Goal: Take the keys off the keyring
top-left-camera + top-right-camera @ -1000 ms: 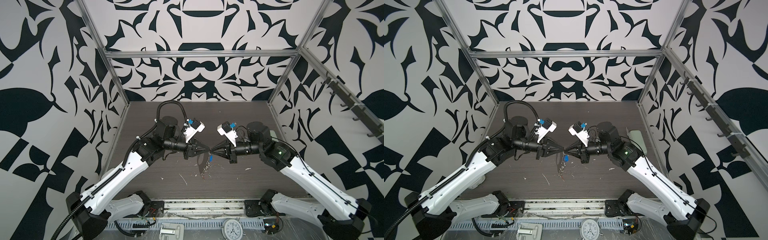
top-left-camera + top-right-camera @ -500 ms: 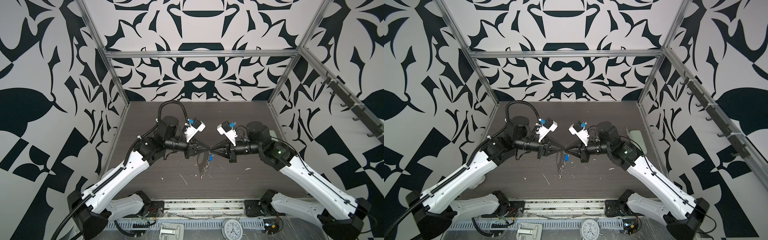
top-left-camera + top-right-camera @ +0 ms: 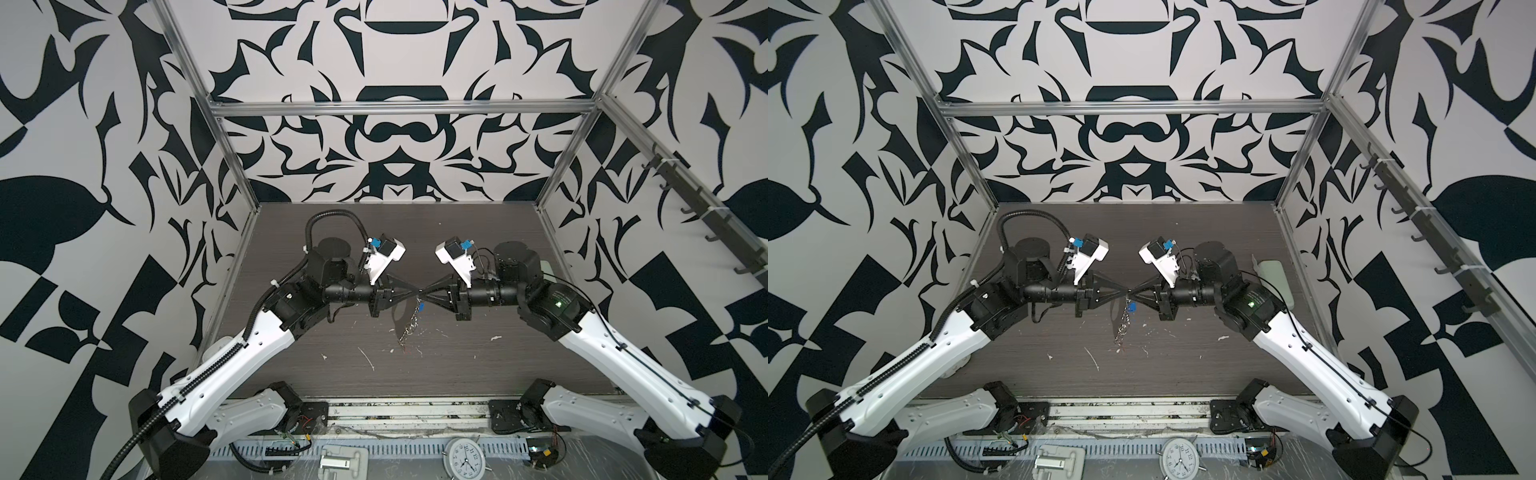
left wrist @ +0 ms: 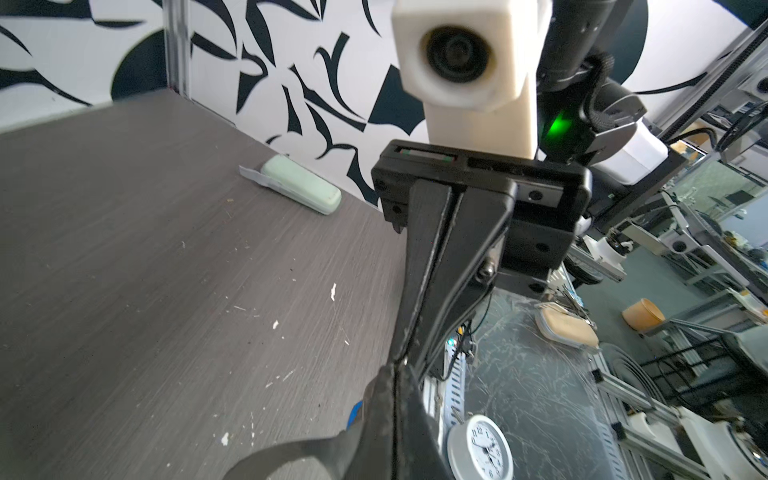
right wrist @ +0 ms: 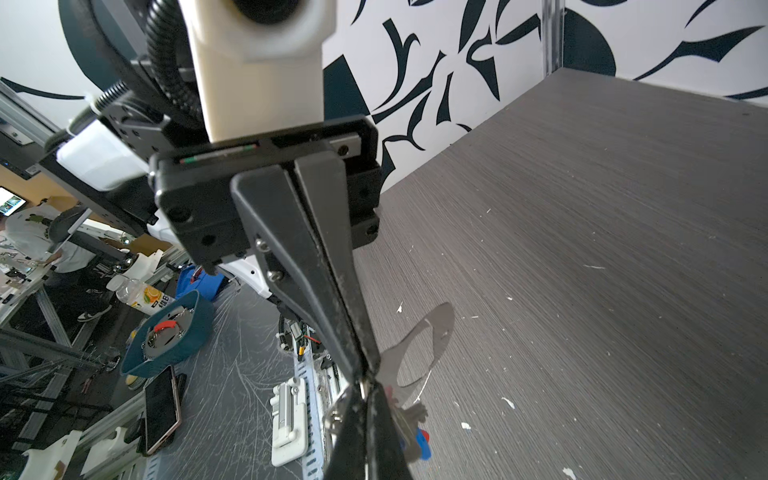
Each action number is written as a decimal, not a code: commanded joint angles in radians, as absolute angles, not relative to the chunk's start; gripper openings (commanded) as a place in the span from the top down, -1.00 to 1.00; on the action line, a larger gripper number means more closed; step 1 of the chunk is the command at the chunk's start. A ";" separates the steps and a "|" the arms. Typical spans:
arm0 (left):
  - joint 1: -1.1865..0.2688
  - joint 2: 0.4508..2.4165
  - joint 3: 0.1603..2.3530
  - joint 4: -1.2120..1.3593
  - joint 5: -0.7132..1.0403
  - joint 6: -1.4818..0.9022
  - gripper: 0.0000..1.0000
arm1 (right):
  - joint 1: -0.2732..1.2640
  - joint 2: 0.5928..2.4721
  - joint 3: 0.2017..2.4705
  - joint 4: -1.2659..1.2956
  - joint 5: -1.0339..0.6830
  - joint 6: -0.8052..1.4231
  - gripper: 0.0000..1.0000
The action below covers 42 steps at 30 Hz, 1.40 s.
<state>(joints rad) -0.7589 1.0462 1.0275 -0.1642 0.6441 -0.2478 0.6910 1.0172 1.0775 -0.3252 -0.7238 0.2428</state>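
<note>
Keyring (image 3: 409, 330): a short chain of small silver links, hanging in the air over the middle of the table from the spot where the 2 hands meet. Its D-shaped loop (image 5: 444, 328), flat, thin and pale grey, dangles beside the chain.
Keys: neither is off yet. The blue plastic tag (image 3: 421, 308) sits just under the meeting point, and a sliver of red (image 5: 389, 392) shows near the fingertips. The silver blades are too small to trace.
Left hand (image 3: 417, 293): its jaws have closed the last little way over the past second and now pinch tight at the top of the bunch. Which link or key it pinches, I cannot tell.
Right hand (image 3: 424, 294): pressed tight on the same bunch as before, tip to tip with its partner.
Meaning: both ends look gripped, so working a key off its ring can probably begin.
Table (image 3: 478, 232): dark, matte wood grain, flecked with white scraps (image 3: 368, 357).
Case (image 4: 301, 189): a pale-green rounded oblong, well apart by the wall.
</note>
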 commanded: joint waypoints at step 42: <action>-0.772 0.828 0.696 0.566 0.388 -0.520 1.00 | 0.712 1.052 0.780 0.821 -0.745 0.678 0.40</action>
